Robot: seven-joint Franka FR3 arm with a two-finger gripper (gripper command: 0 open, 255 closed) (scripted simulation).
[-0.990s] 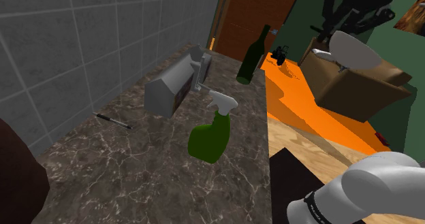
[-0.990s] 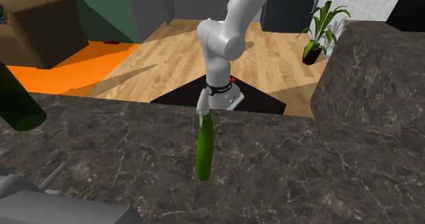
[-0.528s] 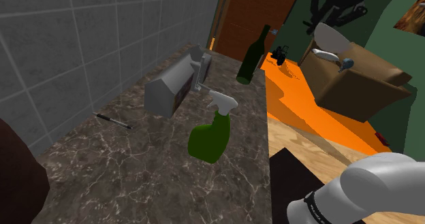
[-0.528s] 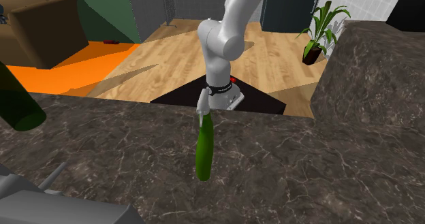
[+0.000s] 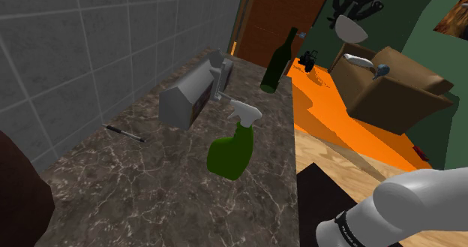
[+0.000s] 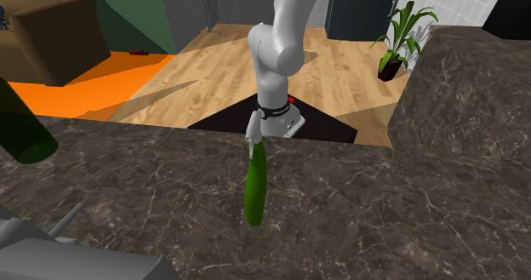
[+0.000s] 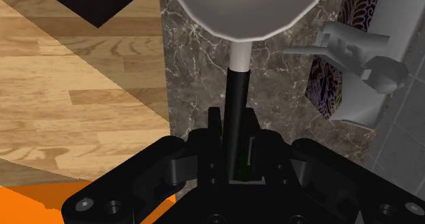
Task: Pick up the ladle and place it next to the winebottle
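Gripper (image 7: 235, 131) is clasping the ladle (image 7: 238, 73) by its handle, carrying it higher than a second ago. In the shoulder view it is hanging at two o'clock from the bottle (image 5: 279, 61), probably well above it, so lowering is yet to come.

Spray bottle (image 5: 232, 149) on counter (image 5: 150, 185), wine bottle (image 5: 279, 61) beyond, ladle (image 7: 245, 8) in tool (image 7: 236, 141) above

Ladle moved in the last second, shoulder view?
Yes. The ladle has gone up and to the shoulder view's left, away from the brown armchair and nearer the wine bottle.
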